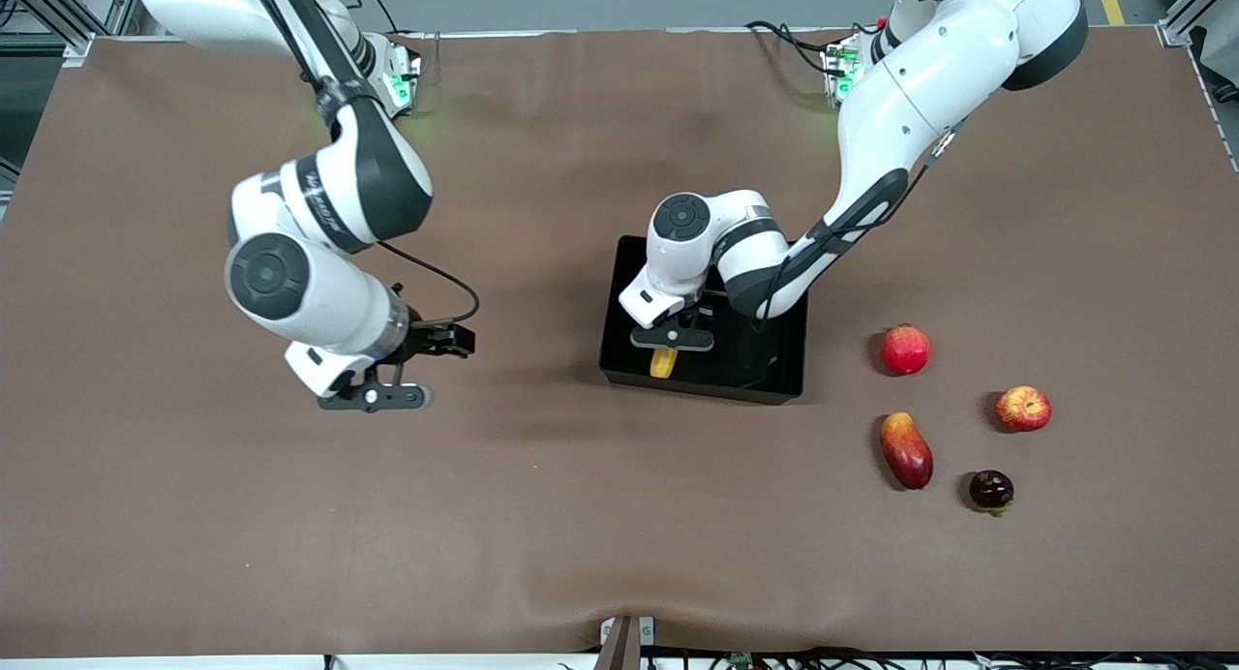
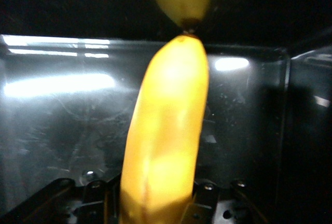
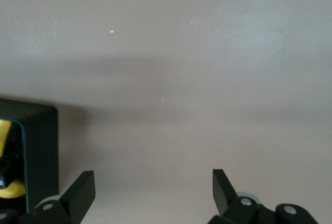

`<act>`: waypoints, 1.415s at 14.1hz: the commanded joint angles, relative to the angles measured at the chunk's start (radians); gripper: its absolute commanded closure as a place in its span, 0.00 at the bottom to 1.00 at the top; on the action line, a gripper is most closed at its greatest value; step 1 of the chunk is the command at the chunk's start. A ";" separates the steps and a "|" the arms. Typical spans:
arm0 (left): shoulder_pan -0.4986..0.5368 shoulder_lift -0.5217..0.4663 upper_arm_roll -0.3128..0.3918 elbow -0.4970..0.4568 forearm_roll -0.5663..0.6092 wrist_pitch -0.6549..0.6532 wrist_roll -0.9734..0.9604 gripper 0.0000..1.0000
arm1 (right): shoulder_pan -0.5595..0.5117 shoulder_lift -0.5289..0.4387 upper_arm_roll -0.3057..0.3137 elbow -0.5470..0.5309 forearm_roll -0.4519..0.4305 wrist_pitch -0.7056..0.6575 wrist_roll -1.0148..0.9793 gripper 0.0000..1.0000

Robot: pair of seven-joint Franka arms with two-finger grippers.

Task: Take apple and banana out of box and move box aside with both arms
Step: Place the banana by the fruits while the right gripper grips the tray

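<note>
Left gripper clamps the banana lengthwise inside the box; right gripper waits open above the table.

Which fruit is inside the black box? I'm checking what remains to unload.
The banana, the only yellow one, between the left gripper's fingers; the four reddish fruits lie on the table.

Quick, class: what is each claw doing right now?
Left claw: in the box, closed on the banana.
Right claw: open, empty, over the table.
</note>
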 commanded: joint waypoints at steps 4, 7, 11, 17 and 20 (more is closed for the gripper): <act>0.254 -0.123 -0.254 0.022 0.006 -0.154 -0.006 1.00 | 0.037 0.050 0.004 0.014 0.005 0.091 0.010 0.00; 0.420 -0.122 -0.425 0.063 0.004 -0.299 0.049 1.00 | 0.087 0.090 0.004 0.017 0.034 0.093 0.012 0.00; 0.671 -0.120 -0.568 0.056 -0.032 -0.387 0.223 1.00 | 0.178 0.153 0.004 0.032 0.045 0.198 0.068 0.00; 0.970 -0.117 -0.617 0.030 -0.071 -0.508 0.591 1.00 | 0.293 0.224 0.002 0.035 0.039 0.283 0.212 0.00; 1.098 -0.104 -0.612 -0.001 -0.072 -0.507 0.774 1.00 | 0.321 0.267 0.002 0.034 0.040 0.344 0.251 0.00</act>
